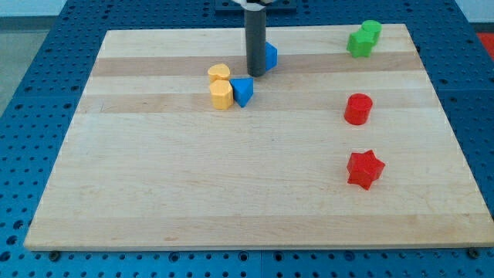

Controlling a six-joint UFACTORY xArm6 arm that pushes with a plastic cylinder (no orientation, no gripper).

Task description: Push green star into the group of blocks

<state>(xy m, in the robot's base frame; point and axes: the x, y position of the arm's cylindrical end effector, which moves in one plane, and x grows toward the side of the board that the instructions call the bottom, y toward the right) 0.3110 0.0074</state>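
The green star (358, 44) lies near the view's top right on the wooden board (231, 177), touching a green block (372, 30) just above and right of it. A group of blocks sits at top centre: a yellow heart-like block (219, 73), a yellow hexagonal block (221, 95), a blue triangular block (243, 90) and a blue block (270, 55) partly hidden behind the rod. My tip (255, 74) stands inside this group, just above the blue triangular block, far to the left of the green star.
A red cylinder (358, 109) and a red star (364, 169) lie on the right side of the board, below the green blocks. A blue perforated table (31, 93) surrounds the board.
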